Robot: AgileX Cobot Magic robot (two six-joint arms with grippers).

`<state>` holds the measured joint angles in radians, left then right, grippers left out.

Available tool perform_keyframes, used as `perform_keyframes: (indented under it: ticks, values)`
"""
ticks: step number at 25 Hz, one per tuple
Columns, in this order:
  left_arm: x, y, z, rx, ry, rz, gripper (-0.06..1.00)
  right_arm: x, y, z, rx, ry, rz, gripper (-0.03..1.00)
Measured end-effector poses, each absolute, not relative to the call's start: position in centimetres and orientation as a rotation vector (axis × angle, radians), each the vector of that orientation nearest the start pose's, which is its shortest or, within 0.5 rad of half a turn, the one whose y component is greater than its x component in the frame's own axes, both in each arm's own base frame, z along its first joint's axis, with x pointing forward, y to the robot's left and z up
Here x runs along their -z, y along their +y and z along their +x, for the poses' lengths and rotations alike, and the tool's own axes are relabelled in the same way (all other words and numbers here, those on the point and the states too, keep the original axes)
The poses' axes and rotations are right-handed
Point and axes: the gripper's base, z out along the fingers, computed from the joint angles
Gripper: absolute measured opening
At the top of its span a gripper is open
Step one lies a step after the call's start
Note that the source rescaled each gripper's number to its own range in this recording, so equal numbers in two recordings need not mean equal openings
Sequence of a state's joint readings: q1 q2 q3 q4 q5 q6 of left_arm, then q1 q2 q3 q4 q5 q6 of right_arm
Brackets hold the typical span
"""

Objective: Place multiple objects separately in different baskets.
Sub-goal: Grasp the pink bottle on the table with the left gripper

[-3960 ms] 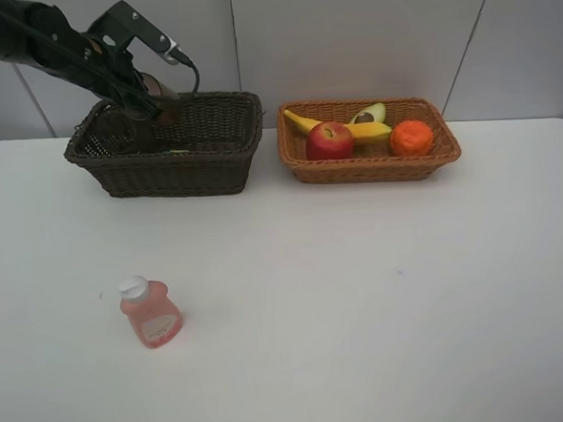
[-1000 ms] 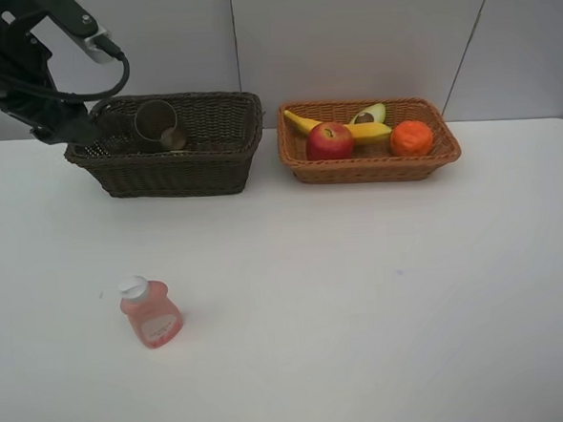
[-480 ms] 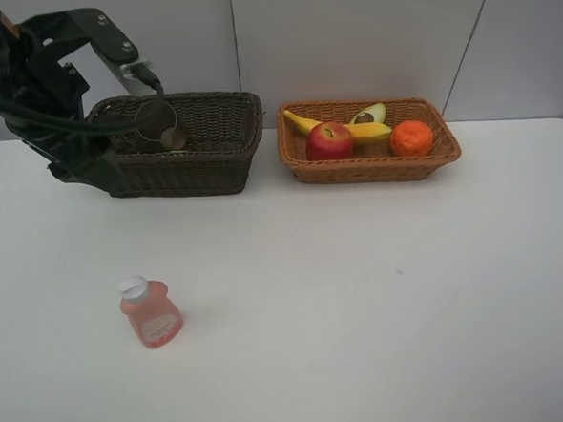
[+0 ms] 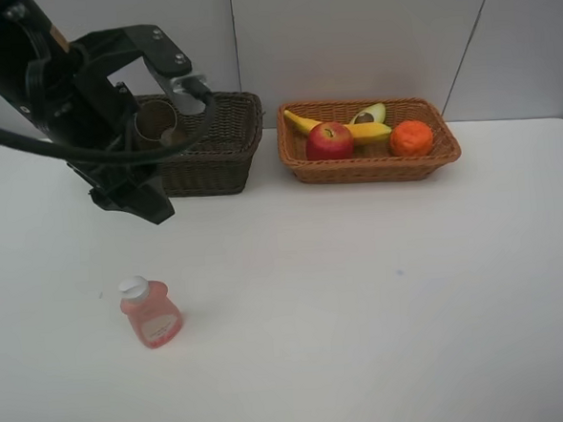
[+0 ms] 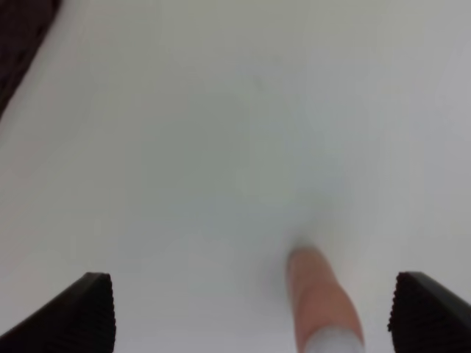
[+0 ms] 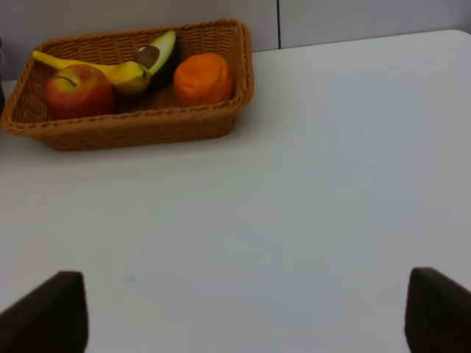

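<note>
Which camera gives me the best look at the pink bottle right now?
The exterior high view: the whole pink bottle lies in plain sight on the table. The left wrist view shows it blurred and cut off; the right wrist view misses it.

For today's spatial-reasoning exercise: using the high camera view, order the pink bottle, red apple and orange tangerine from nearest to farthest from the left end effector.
1. Pink bottle, on the table just below the left end effector.
2. Red apple, tan basket's left half.
3. Orange tangerine, the basket's right end.

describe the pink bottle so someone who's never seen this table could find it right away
Start at the dark brown basket at the back left of the white table, then come forward toward the near left. The small pink bottle lies there alone on bare tabletop, the only thing outside a basket, translucent pink with a white cap.
</note>
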<state>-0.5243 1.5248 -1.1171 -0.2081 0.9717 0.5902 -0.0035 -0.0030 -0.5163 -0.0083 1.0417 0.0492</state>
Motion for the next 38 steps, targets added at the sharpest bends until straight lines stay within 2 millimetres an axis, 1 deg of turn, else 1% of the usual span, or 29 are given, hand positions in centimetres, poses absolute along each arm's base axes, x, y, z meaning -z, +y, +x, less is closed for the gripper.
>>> perform_keyframes:
  ticks: [4,10,14,19,28,34,38]
  values:
    - [-25.5,-16.9,24.3,0.283,2.55,1.427,0.99,-28.3,-0.1,-0.7,-0.019,2.005,0.053,0.85]
    - [-23.1,-17.1,24.6,0.294,2.693,1.396,0.99,-28.3,-0.1,-0.7,-0.019,2.005,0.053,0.85]
    - [-21.7,-17.3,24.9,0.293,2.748,1.394,0.99,-28.3,-0.1,-0.7,-0.019,2.005,0.053,0.85]
    - [-20.0,-17.5,24.1,0.276,2.759,1.417,0.99,-28.3,-0.1,-0.7,-0.019,2.005,0.053,0.85]
    - [-17.3,-16.5,23.0,0.234,2.773,1.405,0.99,-28.3,-0.1,-0.7,-0.019,2.005,0.053,0.85]
    - [-15.7,-15.9,22.4,0.213,2.752,1.371,0.99,-28.3,-0.1,-0.7,-0.019,2.005,0.053,0.85]
    - [-14.4,-15.7,22.2,0.202,2.772,1.374,0.99,-28.3,-0.1,-0.7,-0.019,2.005,0.053,0.85]
